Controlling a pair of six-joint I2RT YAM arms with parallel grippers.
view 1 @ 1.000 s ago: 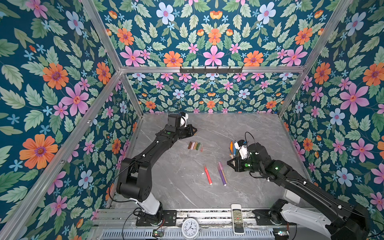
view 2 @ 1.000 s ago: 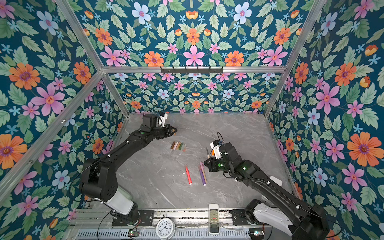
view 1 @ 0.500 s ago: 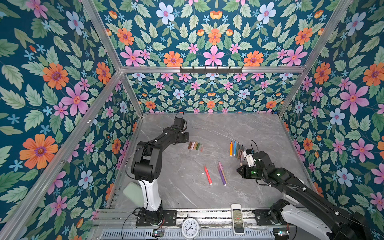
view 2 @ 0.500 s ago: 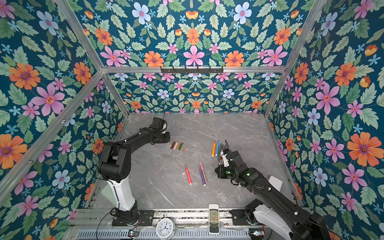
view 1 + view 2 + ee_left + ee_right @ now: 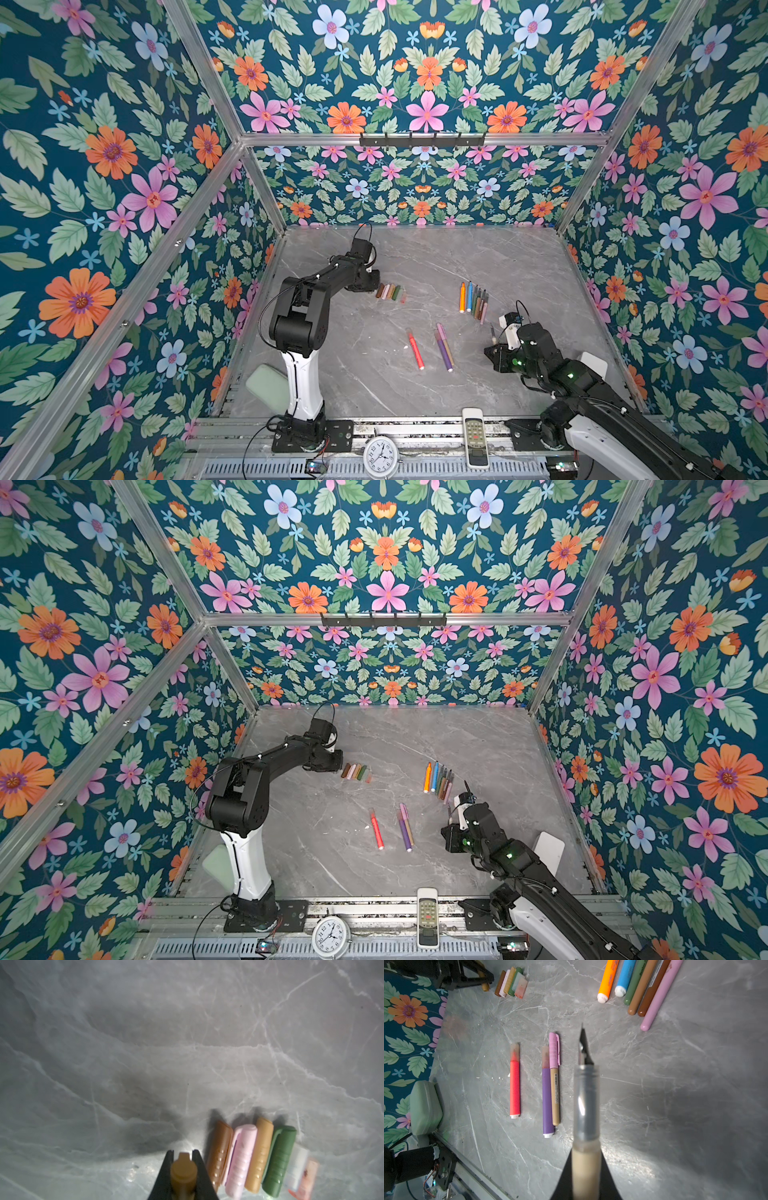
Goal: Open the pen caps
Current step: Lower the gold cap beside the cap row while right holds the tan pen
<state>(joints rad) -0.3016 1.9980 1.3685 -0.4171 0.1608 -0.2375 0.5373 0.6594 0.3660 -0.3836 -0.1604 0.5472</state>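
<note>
- My left gripper [image 5: 182, 1154] is clamped on an ochre cap [image 5: 184, 1169]. The cap's long axis lies across my fingers, so the wrist camera sees it almost end-on.
- Just beside it lies the row of loose caps [image 5: 390, 292], side by side on the marble table [image 5: 519, 266] and all parallel (brown, pink, tan, green, clear, reddish).
- My right gripper [image 5: 586, 1160] is closed around a tan pen [image 5: 586, 1105] with no cap on it. Its black nib points straight out past my fingertips, towards the back wall in both top views.
- Six uncapped pens [image 5: 473, 297] lie in a tight fan near that nib, tips towards the back wall.
- The red pen [image 5: 515, 1088], purple pen [image 5: 547, 1103] and pink-capped pen [image 5: 555, 1084] lie mid-table, roughly parallel, caps on and pointing to the back.
</note>
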